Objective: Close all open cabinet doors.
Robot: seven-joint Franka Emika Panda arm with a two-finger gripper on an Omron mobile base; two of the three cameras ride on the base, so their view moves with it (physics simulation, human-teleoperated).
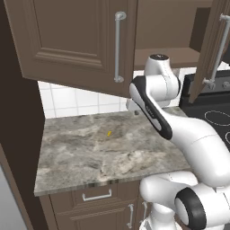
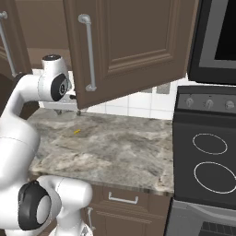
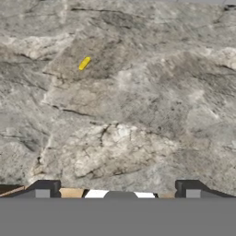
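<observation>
Gripper (image 3: 118,186) — jaws spread, empty, above grey counter (image 3: 138,115) — open cabinet doors (image 1: 76,40) upper frame, well apart.

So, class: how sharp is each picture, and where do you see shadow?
Left base view: fairly sharp, evenly lit; soft shade under the dark brown panelled cabinet door. Right base view: the same flat light. Hand view: grey marbled stone counter looks fairly sharp, small yellow fleck crisp.
</observation>
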